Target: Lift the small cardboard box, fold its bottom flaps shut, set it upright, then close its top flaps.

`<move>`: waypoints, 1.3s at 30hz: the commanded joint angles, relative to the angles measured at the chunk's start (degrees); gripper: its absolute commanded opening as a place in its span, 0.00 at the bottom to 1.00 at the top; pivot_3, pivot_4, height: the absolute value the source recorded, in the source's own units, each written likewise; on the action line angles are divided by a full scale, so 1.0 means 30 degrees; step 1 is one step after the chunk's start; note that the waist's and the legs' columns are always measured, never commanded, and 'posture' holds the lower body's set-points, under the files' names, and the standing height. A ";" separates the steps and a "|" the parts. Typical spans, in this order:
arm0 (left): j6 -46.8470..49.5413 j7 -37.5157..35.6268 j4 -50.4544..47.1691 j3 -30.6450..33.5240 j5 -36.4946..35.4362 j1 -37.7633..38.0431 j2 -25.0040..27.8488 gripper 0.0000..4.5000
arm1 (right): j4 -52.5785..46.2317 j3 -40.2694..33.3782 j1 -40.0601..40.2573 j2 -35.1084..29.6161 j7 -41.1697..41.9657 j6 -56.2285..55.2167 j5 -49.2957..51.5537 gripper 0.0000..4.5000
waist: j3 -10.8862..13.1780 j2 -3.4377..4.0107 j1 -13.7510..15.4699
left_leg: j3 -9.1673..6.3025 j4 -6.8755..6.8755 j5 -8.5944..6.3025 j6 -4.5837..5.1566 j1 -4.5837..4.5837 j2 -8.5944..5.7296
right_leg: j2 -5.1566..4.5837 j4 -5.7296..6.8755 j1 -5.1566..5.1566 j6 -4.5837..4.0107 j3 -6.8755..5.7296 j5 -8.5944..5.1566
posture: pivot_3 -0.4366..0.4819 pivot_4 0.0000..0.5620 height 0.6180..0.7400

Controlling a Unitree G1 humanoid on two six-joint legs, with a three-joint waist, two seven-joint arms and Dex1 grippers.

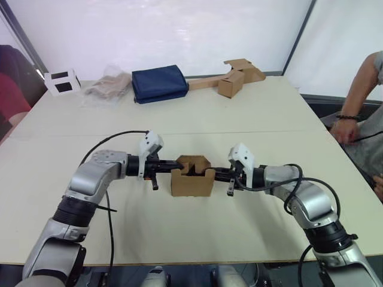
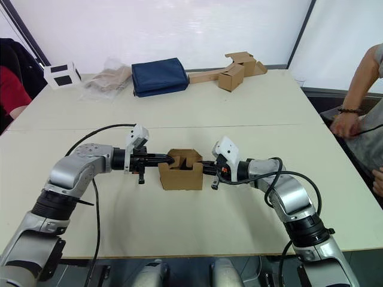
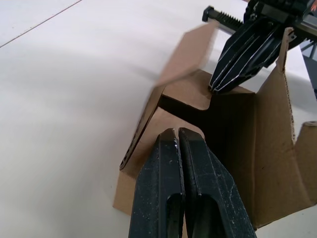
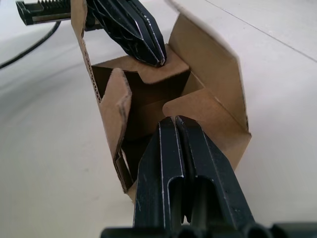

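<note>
box inside: dark, floor of it hidden behind the folded-in flaps
person: cut off at the frame edge past the desk's right side, forearm and hand show
left end effector: base cut off by the frame edge

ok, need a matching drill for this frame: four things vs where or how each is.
Things:
1. left hand
2. small cardboard box
3. navy folded cloth
4. white block with black squares

States:
A. far left corner of the table
B. shut, tip on a tabbed flap
C. far side, centre
D. standing between both hands, top flaps partly open

Pairs: 1-B, 2-D, 3-C, 4-A
</note>
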 commanded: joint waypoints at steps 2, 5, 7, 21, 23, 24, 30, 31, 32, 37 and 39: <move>-0.0312 -0.0101 -0.0192 0.0097 0.0089 -0.0042 -0.0016 0.02 | 0.0838 0.0160 -0.0503 -0.0025 -0.0015 -0.0634 -0.0786 0.00 | 0.0000 0.0000 -0.0001 | 0.0000 0.0001 0.0000 0.0000 0.0000 0.0000 | -0.0001 0.0000 0.0002 0.0000 0.0001 0.0000 | 0.48 0.27 1.00; 0.0523 -0.0608 -0.0343 0.0361 -0.0499 -0.0184 0.0361 0.02 | 0.0787 -0.0282 -0.0624 0.0118 0.0054 -0.0569 -0.0376 0.00 | 0.0000 0.0000 -0.0002 | -0.0001 0.0001 0.0000 0.0000 0.0002 0.0000 | 0.0000 0.0001 0.0003 0.0000 -0.0001 0.0000 | 0.48 0.27 1.00; 0.1216 -0.0854 -0.0218 0.0989 -0.1147 -0.0443 0.0563 0.02 | 0.0397 -0.0707 -0.0630 0.0032 0.0067 -0.0368 -0.0006 0.00 | 0.0000 0.0000 -0.0008 | -0.0001 -0.0001 0.0000 0.0000 0.0001 0.0000 | 0.0000 0.0000 0.0002 0.0000 0.0000 0.0000 | 0.48 0.27 1.00; -0.1533 -0.1140 0.6235 0.0920 0.1104 -0.3363 0.0283 0.02 | -0.5443 -0.4284 -0.0920 -0.1402 -0.0336 0.4266 0.5381 0.00 | 0.0002 0.0001 0.0017 | -0.0010 -0.0004 0.0000 0.0001 -0.0006 -0.0001 | 0.0000 -0.0004 -0.0002 0.0000 -0.0010 0.0000 | 0.48 0.27 1.00; -0.2641 -0.0983 0.8054 0.0502 0.1916 -0.3750 -0.0459 0.02 | -0.6855 -0.3934 -0.0687 -0.1636 -0.0361 0.5407 0.6478 0.00 | 0.0001 0.0001 0.0041 | -0.0015 -0.0007 0.0000 0.0001 -0.0007 -0.0001 | 0.0002 -0.0005 -0.0003 0.0000 -0.0015 0.0000 | 0.48 0.27 1.00; -0.3120 -0.0997 0.8813 0.0415 0.2207 -0.3899 -0.0749 0.02 | -0.7420 -0.3756 -0.0538 -0.1696 -0.0473 0.5834 0.6862 0.00 | 0.0003 -0.0003 0.0036 | -0.0014 -0.0005 0.0000 0.0001 -0.0007 -0.0003 | -0.0003 -0.0006 0.0000 0.0000 -0.0015 0.0000 | 0.48 0.27 1.00; -0.4746 -0.1507 1.1624 0.0164 0.3290 -0.4526 -0.1962 0.02 | -0.8641 -0.0945 0.0480 -0.1741 -0.1414 0.5598 0.5349 0.00 | 0.0005 -0.0007 -0.0005 | -0.0020 0.0000 -0.0001 0.0002 -0.0022 -0.0003 | 0.0003 -0.0009 -0.0012 0.0000 -0.0020 0.0000 | 0.48 0.27 1.00; -0.4815 -0.1598 1.1739 0.0185 0.3362 -0.4542 -0.2053 0.02 | -0.8587 -0.0618 0.0557 -0.1758 -0.1536 0.5395 0.4992 0.00 | 0.0005 -0.0006 -0.0006 | -0.0019 -0.0001 -0.0001 0.0002 -0.0022 -0.0004 | 0.0003 -0.0009 -0.0016 0.0001 -0.0016 0.0000 | 0.48 0.27 1.00; -0.4764 -0.1721 1.1695 0.0223 0.3351 -0.4527 -0.2135 0.02 | -0.8315 -0.0096 0.0505 -0.1768 -0.1857 0.5053 0.4204 0.00 | 0.0005 -0.0006 -0.0008 | -0.0018 -0.0001 -0.0001 0.0002 -0.0023 -0.0005 | 0.0000 -0.0008 -0.0016 0.0001 -0.0016 0.0000 | 0.48 0.27 1.00; -0.4339 -0.2240 1.1237 0.0503 0.3213 -0.4303 -0.2302 0.02 | -0.7159 0.1015 0.0124 -0.1331 -0.2643 0.4071 0.2358 0.00 | 0.0004 -0.0007 -0.0002 | -0.0020 0.0003 0.0000 0.0001 -0.0023 -0.0005 | 0.0001 -0.0005 -0.0015 0.0001 -0.0018 0.0000 | 0.48 0.27 1.00; -0.4205 -0.2304 1.0989 0.0542 0.3168 -0.4174 -0.2340 0.02 | -0.6751 0.1090 -0.0075 -0.1056 -0.2787 0.3792 0.2070 0.00 | 0.0005 -0.0007 -0.0001 | -0.0021 0.0001 0.0000 0.0001 -0.0023 -0.0005 | 0.0000 -0.0006 -0.0016 0.0001 -0.0018 0.0000 | 0.48 0.27 1.00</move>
